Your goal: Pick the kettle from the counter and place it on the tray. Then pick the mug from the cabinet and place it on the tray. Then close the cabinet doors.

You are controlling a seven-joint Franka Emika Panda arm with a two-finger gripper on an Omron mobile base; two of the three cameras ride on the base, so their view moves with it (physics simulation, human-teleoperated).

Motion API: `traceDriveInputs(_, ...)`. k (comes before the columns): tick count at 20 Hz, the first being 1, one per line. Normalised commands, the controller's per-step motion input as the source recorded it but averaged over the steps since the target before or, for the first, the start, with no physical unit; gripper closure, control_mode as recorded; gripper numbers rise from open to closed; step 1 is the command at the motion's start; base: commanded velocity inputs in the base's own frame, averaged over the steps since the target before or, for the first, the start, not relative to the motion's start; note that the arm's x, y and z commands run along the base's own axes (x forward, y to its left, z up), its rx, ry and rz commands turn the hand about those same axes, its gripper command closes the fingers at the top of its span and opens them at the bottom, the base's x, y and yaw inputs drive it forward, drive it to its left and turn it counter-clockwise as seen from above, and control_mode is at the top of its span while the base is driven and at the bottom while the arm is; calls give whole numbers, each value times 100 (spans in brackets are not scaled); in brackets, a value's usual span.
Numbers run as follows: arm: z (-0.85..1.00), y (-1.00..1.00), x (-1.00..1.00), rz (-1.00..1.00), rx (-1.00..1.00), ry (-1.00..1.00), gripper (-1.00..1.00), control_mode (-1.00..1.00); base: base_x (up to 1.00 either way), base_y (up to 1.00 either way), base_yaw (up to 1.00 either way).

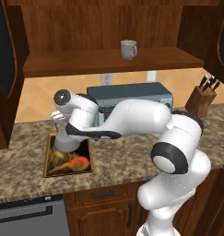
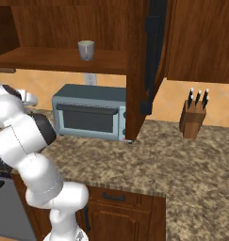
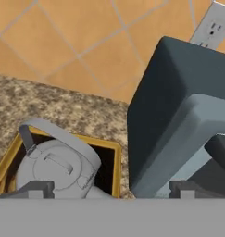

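Note:
The grey kettle (image 1: 65, 141) stands upright on the dark, gold-rimmed tray (image 1: 84, 169) at the left of the speckled counter (image 1: 122, 159). My gripper (image 1: 57, 119) hangs just above the kettle, open and holding nothing. In the hand view the kettle (image 3: 58, 169) sits low at the left inside the tray rim (image 3: 111, 149), its wire handle arching over the lid, and my gripper (image 3: 111, 190) has its fingertips (image 3: 37, 190) set wide apart. The grey-white mug (image 1: 128, 49) (image 2: 86, 50) stands on the shelf of the open cabinet (image 1: 85, 62). The cabinet doors (image 1: 5, 69) (image 2: 156, 56) are swung open.
A grey toaster oven (image 1: 132, 94) (image 2: 90, 113) (image 3: 178, 115) stands against the tiled wall just right of the tray, under the shelf. A knife block (image 1: 202, 99) (image 2: 193, 117) is at the far right. Wooden drawers (image 1: 104, 196) run below the counter.

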Motion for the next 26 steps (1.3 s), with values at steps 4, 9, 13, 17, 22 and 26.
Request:
traceDriveInputs(4, 48, -68, -30, 0, 0, -11, -100, -100, 0, 0, 0)
traceDriveInputs(9, 49, -81, -14, 0, 0, -7, -100, -100, 0, 0, 0)
traceDriveInputs(13, 43, -82, 0, 0, 0, -5, -100, -100, 0, 0, 0)
traceDriveInputs(17, 40, -88, 0, 0, 0, -9, -100, -100, 0, 0, 0)
traceDriveInputs(22, 35, -78, -14, 0, 5, -16, -100, -100, 0, 0, 0)
traceDriveInputs(26, 53, -70, -19, 0, 14, -19, -100, -100, 0, 0, 0)
